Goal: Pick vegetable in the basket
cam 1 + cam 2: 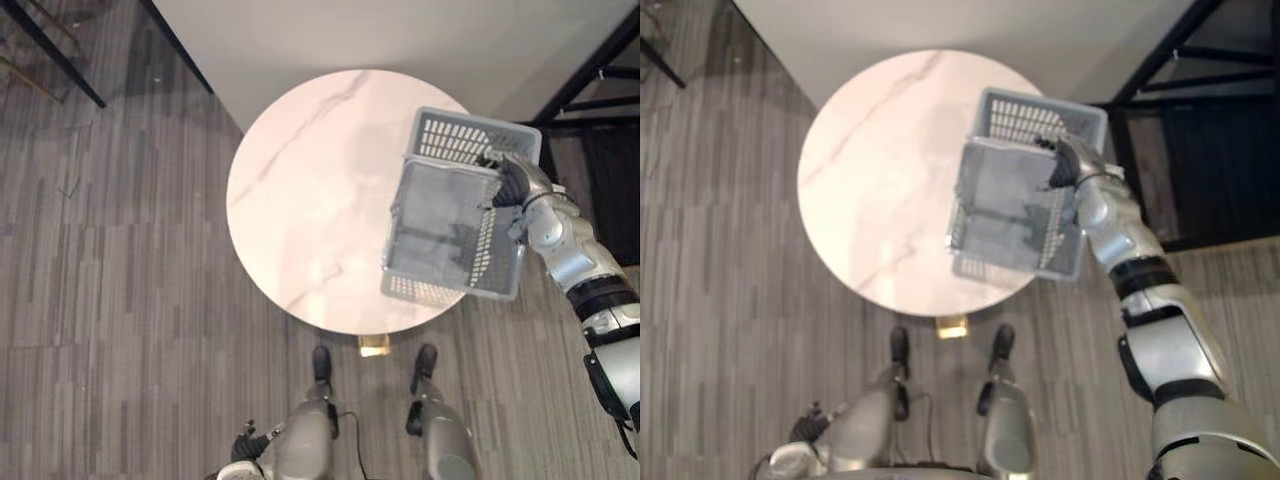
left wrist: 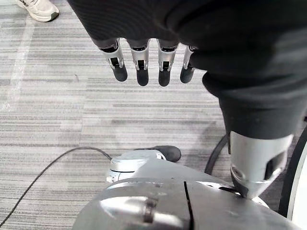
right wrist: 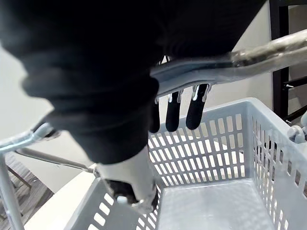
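Observation:
A grey plastic basket (image 1: 455, 215) rests on the right edge of the round white marble table (image 1: 300, 200). My right hand (image 1: 513, 180) is closing on its metal handle (image 3: 240, 60), and the dark-tipped fingers (image 3: 175, 112) curl over the bar in the right wrist view. The inside of the basket (image 3: 206, 201) looks bare, with no vegetable showing in it or on the table. My left hand (image 1: 248, 446) hangs low by my side at the lower left, with its fingers (image 2: 139, 64) straight and holding nothing.
A black metal frame (image 1: 590, 90) stands just right of the table, close behind the basket. Another dark frame leg (image 1: 50, 50) crosses the upper left floor. A small gold piece (image 1: 374, 345) lies under the table's near edge. A person's white shoe (image 2: 41, 9) rests on the floor.

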Available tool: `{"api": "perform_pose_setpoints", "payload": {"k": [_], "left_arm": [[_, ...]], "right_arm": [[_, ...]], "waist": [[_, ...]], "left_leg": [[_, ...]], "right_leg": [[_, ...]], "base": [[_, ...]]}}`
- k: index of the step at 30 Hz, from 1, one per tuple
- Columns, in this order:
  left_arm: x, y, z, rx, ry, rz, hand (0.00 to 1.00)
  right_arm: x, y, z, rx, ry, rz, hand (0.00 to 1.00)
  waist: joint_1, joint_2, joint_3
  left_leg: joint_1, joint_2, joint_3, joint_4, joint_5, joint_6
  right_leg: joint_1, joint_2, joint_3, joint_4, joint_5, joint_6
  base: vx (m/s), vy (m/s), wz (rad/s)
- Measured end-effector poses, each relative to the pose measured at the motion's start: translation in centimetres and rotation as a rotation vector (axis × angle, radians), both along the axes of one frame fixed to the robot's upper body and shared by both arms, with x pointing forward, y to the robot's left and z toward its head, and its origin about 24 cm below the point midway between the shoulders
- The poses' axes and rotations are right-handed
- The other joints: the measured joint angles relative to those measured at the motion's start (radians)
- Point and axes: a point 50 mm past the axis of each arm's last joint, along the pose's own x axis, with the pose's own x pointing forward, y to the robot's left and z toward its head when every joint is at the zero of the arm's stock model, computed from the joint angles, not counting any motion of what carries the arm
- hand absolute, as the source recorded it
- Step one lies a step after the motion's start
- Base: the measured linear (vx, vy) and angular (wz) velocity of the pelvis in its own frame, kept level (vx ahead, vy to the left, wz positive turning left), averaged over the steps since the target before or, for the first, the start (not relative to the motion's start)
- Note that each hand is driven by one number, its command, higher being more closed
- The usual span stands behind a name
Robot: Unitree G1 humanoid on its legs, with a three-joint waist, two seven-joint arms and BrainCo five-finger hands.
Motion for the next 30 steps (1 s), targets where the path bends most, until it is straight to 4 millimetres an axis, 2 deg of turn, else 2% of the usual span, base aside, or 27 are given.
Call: {"api": "perform_pose_setpoints", "payload": {"k": [8, 16, 22, 25, 30], "left_arm": [[0.4, -0.1, 0.1, 0.004, -0.005, -0.013, 0.00], [0.5, 0.1, 0.1, 0.012, -0.005, -0.021, 0.00], [0.5, 0.2, 0.1, 0.016, 0.010, -0.031, 0.00], [0.4, 0.3, 0.1, 0.031, 0.020, -0.058, 0.00], [-0.1, 1.7, 0.3, 0.067, 0.041, -0.092, 0.00]], "right_arm": [[0.8, 1.2, 1.3, -0.048, -0.012, 0.004, 1.00], [0.7, 2.1, 0.2, -0.247, 0.047, 0.044, 1.00], [-1.3, 3.4, -1.8, -0.417, 0.103, 0.223, 1.00], [-2.6, 3.2, -4.0, -0.447, 0.162, 0.284, 1.00], [-4.4, 2.1, -7.6, -0.446, 0.277, 0.297, 1.00]], "waist": [[0.009, 0.002, 0.005], [0.008, -0.005, 0.009], [0.004, -0.008, 0.007], [0.001, -0.016, 0.003], [-0.008, -0.060, -0.024]], "left_leg": [[0.000, 0.001, -0.001, -0.002, 0.001, 0.001], [0.008, -0.002, -0.002, -0.002, 0.002, 0.002], [0.026, 0.000, 0.005, -0.002, 0.001, 0.002], [0.044, 0.000, 0.005, -0.002, 0.001, 0.002], [0.057, 0.000, 0.008, 0.001, 0.001, 0.001]], "right_leg": [[0.001, 0.000, 0.001, 0.000, 0.000, 0.000], [0.010, -0.002, 0.000, -0.001, 0.003, -0.002], [0.023, 0.000, 0.012, -0.004, 0.006, 0.000], [0.039, 0.000, 0.015, -0.004, 0.006, 0.000], [0.049, 0.001, 0.026, -0.004, 0.009, 0.004]], "base": [[0.00, 0.000, 0.00], [0.00, 0.000, 0.00], [-0.01, 0.004, -0.04], [-0.01, 0.003, -0.04], [-0.03, 0.006, -0.04]]}}
